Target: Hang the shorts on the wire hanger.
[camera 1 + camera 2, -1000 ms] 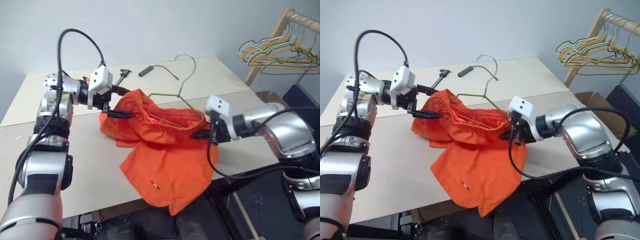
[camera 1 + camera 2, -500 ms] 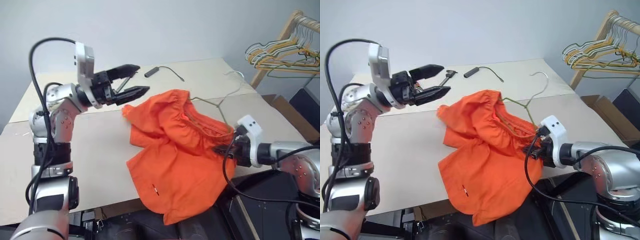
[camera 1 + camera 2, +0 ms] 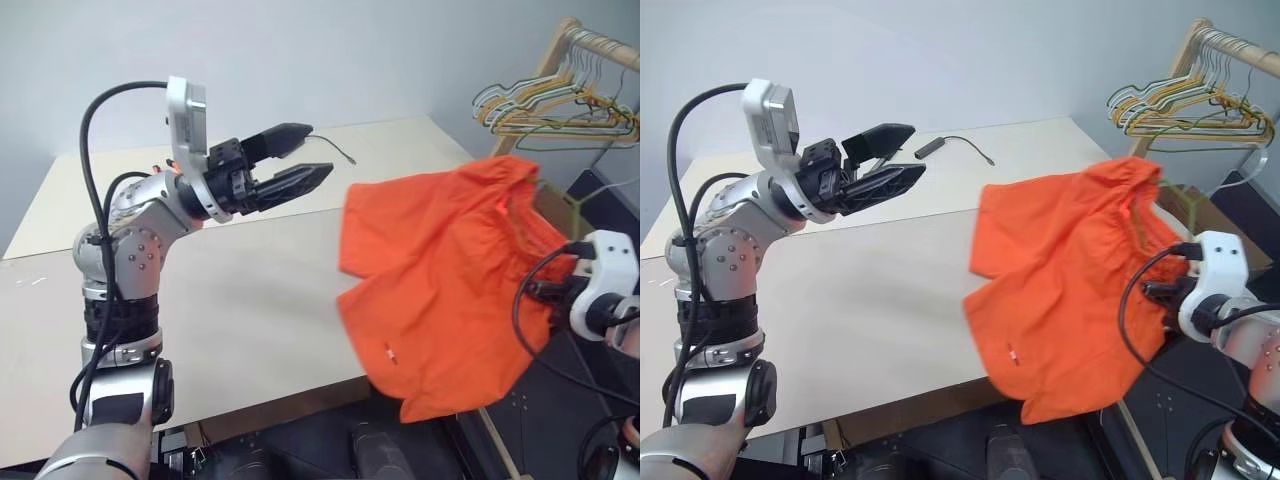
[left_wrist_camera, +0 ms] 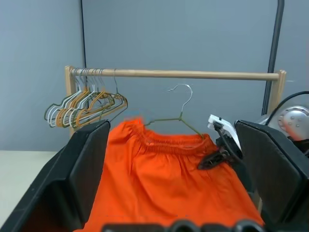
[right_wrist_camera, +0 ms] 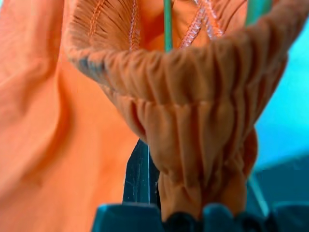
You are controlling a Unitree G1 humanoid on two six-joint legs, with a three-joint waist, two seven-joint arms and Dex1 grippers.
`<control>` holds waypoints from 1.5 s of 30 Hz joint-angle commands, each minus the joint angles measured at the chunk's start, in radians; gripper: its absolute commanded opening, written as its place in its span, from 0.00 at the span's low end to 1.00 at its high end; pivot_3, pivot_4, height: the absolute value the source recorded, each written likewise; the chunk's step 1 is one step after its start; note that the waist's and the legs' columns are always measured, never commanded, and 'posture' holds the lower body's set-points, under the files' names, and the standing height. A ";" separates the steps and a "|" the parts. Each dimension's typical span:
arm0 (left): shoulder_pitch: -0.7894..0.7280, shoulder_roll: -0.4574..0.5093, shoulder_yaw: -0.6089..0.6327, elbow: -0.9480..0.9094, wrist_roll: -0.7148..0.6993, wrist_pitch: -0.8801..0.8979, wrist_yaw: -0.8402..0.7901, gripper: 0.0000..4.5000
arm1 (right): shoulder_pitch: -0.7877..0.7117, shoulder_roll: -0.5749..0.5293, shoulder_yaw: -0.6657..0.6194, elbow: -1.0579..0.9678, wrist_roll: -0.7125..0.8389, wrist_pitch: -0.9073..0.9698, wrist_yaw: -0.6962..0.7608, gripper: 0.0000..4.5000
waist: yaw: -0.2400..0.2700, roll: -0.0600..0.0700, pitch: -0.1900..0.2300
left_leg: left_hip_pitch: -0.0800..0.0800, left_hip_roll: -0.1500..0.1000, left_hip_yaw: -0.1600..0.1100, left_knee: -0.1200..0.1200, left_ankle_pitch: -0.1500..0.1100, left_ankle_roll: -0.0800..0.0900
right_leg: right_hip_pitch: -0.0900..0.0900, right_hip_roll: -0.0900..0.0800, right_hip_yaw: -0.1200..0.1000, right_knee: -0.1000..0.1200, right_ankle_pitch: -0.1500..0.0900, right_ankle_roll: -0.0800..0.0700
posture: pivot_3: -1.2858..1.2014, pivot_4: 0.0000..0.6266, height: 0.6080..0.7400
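Since the earlier frame the shorts (image 3: 440,280) have left the tabletop (image 3: 240,300) and hang on the wire hanger (image 4: 174,118), waistband pinched in the closed right end effector (image 4: 215,158). Left end effector (image 3: 300,170) is fully open, empty, well apart. Fabric appears light, limp and liable to slide; the gathered waistband judged the soundest hold.

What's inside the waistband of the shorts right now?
The wire hanger: its hook and shoulders rise above the waistband of the shorts. Its lower wire is covered by fabric. The right claw pinches one waistband corner.
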 commanded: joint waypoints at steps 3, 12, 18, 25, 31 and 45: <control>-0.060 -0.016 0.030 -0.018 -0.042 0.003 0.077 1.00 | -0.123 -0.072 -0.087 0.098 0.083 0.008 -0.186 0.00 | -0.017 0.000 0.000 | 0.000 0.000 0.000 -0.001 0.000 0.000 | 0.000 0.000 0.001 -0.001 0.000 0.000 | 0.39 0.15 1.00; -0.120 0.024 0.042 -0.013 -0.087 0.070 0.137 1.00 | -0.417 -0.149 -0.176 0.409 0.300 0.008 -0.531 0.00 | -0.047 0.005 0.003 | 0.002 -0.001 0.002 -0.002 0.000 0.001 | 0.000 0.001 0.006 -0.002 0.001 0.002 | 0.40 0.15 1.00; -0.137 0.030 0.031 -0.001 -0.081 0.067 0.130 1.00 | -0.600 -0.272 -0.161 0.673 0.325 0.008 -0.702 0.00 | -0.053 0.007 0.006 | 0.002 -0.009 0.002 -0.012 0.001 0.003 | 0.000 0.001 0.016 -0.006 -0.002 0.006 | 0.40 0.16 1.00; -0.133 0.035 0.022 -0.011 -0.080 0.063 0.124 1.00 | -0.788 -0.283 -0.255 0.872 0.148 0.008 -0.839 0.00 | -0.056 0.013 0.009 | 0.000 -0.011 0.004 -0.018 0.001 0.005 | 0.000 0.000 0.020 -0.017 -0.001 0.010 | 0.40 0.15 1.00; -0.129 0.041 0.017 -0.018 -0.074 0.057 0.117 1.00 | -0.837 -0.311 -0.327 0.949 -0.022 -0.029 -0.818 0.00 | -0.047 0.015 0.011 | -0.002 -0.011 0.004 -0.018 0.001 0.005 | -0.001 0.000 0.019 -0.018 -0.001 0.012 | 0.40 0.15 1.00; -0.098 0.050 -0.008 -0.055 -0.077 0.062 0.096 1.00 | -0.758 -0.357 -0.309 1.045 -0.200 -0.158 -0.673 0.00 | -0.056 0.018 0.014 | -0.001 -0.011 0.004 -0.018 0.001 0.004 | 0.000 0.000 0.019 -0.018 -0.001 0.013 | 0.40 0.16 1.00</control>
